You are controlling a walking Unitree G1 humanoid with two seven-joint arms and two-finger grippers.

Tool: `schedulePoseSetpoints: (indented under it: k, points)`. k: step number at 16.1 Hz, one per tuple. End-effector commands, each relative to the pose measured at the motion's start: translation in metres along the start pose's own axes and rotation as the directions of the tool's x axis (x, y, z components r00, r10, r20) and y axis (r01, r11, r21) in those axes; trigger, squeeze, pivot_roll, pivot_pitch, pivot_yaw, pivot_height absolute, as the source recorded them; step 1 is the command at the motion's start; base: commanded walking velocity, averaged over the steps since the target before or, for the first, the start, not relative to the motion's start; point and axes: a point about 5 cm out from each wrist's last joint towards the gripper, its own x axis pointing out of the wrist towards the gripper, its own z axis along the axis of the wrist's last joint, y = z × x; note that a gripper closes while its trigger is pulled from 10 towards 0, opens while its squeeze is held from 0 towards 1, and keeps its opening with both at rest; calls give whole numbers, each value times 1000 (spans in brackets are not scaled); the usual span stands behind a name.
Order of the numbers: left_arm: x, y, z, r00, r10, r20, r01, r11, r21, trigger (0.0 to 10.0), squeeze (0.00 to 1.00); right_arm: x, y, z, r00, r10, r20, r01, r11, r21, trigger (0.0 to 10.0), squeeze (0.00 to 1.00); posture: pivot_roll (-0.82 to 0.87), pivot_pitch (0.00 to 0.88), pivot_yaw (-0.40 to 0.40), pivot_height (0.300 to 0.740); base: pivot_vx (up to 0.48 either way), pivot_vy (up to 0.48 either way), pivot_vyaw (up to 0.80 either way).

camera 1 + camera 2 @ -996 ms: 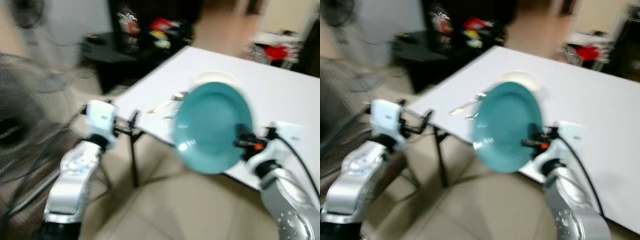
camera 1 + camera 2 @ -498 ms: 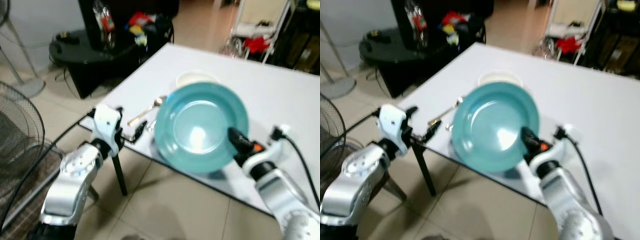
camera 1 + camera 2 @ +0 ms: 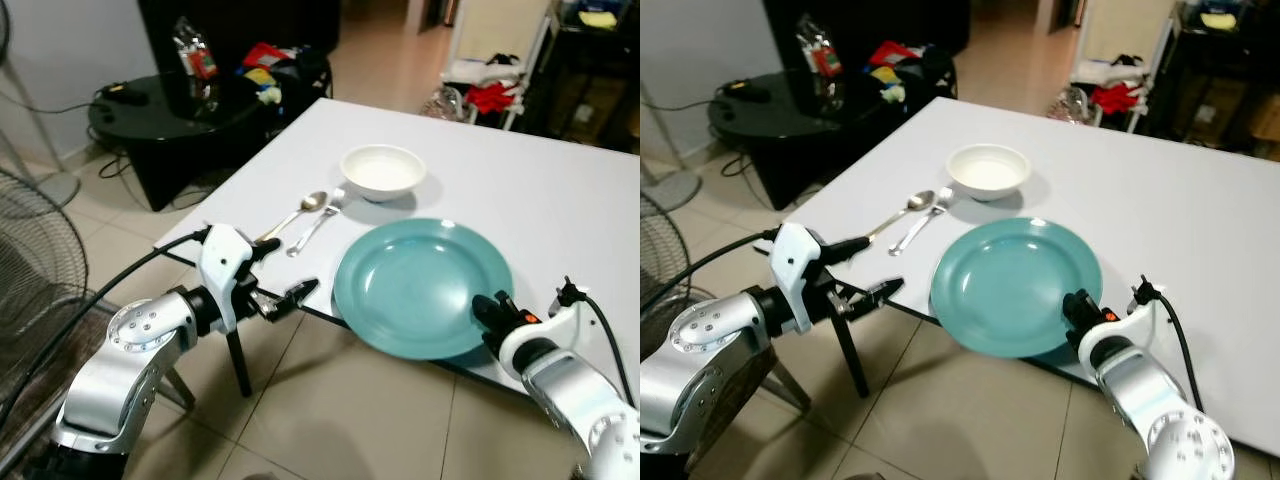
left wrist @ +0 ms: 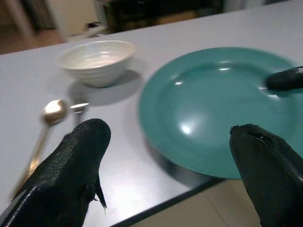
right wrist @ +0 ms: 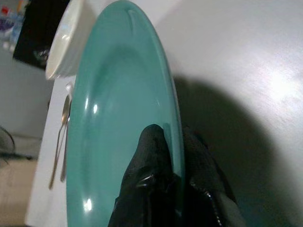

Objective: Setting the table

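Teal plate [image 3: 423, 285] is held just above the near edge of the white table [image 3: 560, 190], and the right gripper [image 5: 173, 156] has its two fingers pinched on the plate's near rim, one above and one below. Just past it there's a white bowl [image 3: 382, 171], with a spoon [image 3: 297, 213] and fork [image 3: 315, 226] lying side by side to the left of the plate. Left gripper [image 3: 283, 276] hovers off the table's near-left edge with its fingers spread apart, holding nothing.

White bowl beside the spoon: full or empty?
Empty. The white bowl stands upright on the table, its bare inside showing nothing in it.
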Motion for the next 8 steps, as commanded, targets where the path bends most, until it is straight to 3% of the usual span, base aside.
schedulePoseSetpoints:
  k: [1,5,8]
  points:
    - [-1,-2,2,999,-40,-9,40,999,-3,10000,0,9,14,-3,997,70,-32,-68,994,81,10000,0,8,0,47,740,0,0,0]
    - [-4,-9,0,990,-131,-49,130,991,-29,10000,0,40,22,11,992,73,-104,-63,994,94,10000,0,19,0,51,740,0,0,0]
    - [-5,-8,1,990,-125,-58,124,992,-18,10000,0,63,30,17,991,31,-128,-25,998,52,10000,0,38,0,42,740,0,0,0]
